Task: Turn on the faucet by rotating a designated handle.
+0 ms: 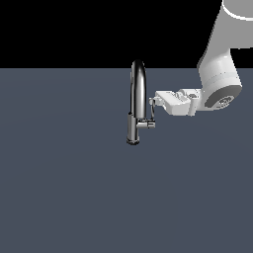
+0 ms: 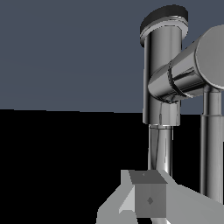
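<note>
The faucet [image 1: 137,106] stands mid-tabletop [image 1: 64,188], its handle [image 1: 152,110] at its three o'clock, where the gripper [image 1: 151,102] meets the lever's tip, jaws' spread I cannot tell; next, seemingly, push it round.

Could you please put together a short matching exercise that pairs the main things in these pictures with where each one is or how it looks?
Things:
1. faucet
2. handle
3. hand
4. tabletop

Descriptions:
A. white, reaching in from the exterior view's right
B. flat, dull blue-grey
C. thin chrome lever rising from the side stub
D. tall chrome tap with a high arched spout

Pairs: 1-D, 2-C, 3-A, 4-B
</note>
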{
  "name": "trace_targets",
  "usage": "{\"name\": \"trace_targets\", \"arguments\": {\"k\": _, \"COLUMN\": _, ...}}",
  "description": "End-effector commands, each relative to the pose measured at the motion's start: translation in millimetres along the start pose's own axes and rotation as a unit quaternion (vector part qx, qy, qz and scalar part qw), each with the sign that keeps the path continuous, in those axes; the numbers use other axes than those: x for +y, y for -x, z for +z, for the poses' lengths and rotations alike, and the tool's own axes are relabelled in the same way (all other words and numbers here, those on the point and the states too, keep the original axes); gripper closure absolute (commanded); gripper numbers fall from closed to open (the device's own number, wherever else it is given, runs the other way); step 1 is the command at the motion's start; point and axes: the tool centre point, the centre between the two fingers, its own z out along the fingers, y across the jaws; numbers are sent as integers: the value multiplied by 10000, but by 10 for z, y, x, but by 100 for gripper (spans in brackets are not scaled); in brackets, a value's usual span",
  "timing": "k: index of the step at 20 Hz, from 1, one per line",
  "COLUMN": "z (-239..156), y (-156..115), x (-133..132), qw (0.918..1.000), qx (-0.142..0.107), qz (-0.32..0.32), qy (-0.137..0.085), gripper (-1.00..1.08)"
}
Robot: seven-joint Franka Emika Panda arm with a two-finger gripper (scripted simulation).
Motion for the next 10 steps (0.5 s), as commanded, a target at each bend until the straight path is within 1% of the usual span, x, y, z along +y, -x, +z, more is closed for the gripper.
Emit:
{"name": "trace_targets", "arguments": {"k": 1, "z": 4, "y": -56, "x": -6, "qw": 9999, "qx": -68, "qz": 65, "qy": -75, "gripper": 108}}
{"name": "trace_targets", "arguments": {"k": 10, "z": 9, "y": -62, "x": 17, "qw": 9999, "qx": -77, "qz": 70, "qy": -84, "gripper": 108}}
